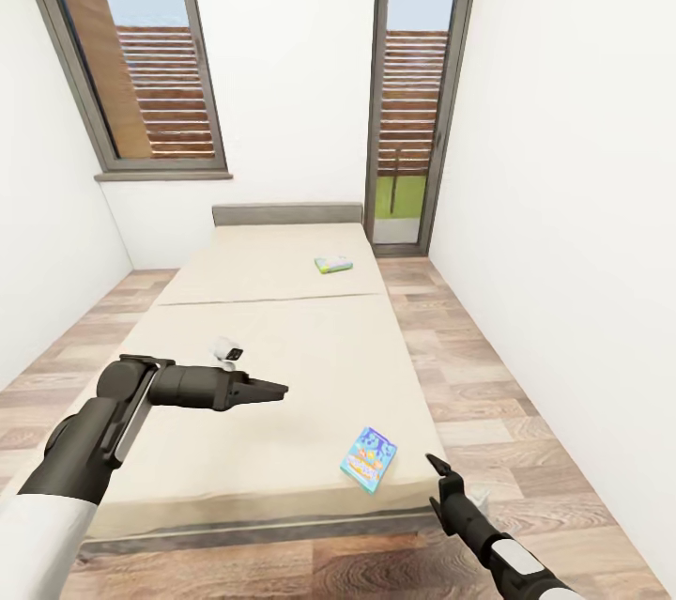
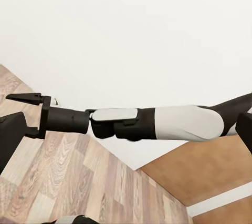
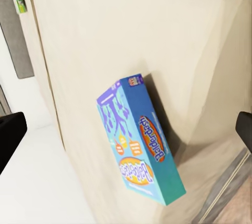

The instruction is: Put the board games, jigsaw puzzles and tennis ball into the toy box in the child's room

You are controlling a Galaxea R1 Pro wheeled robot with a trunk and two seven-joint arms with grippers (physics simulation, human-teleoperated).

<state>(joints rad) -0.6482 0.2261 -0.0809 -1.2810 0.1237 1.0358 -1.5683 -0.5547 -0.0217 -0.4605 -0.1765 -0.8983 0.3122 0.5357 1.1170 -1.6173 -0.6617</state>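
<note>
My left arm reaches across the near half of the bed [image 1: 282, 337], forearm level and pointing right, its gripper [image 1: 272, 389] hanging over the mattress with the dark fingers spread wide open and nothing between them. My right arm comes up from the lower right, its gripper [image 1: 439, 469] just off the bed's near right corner; I cannot tell how far its fingers are apart, and they hold nothing. The blue game [image 1: 369, 458] lies flat by that corner, a thin cardboard box with bright cartoon print. The second game [image 1: 333, 264], pale with a green edge, lies on the far half, towards the right. The mattress is plain beige and matte, with a seam across its middle. The floor [image 1: 488, 393] is wood plank.
</note>
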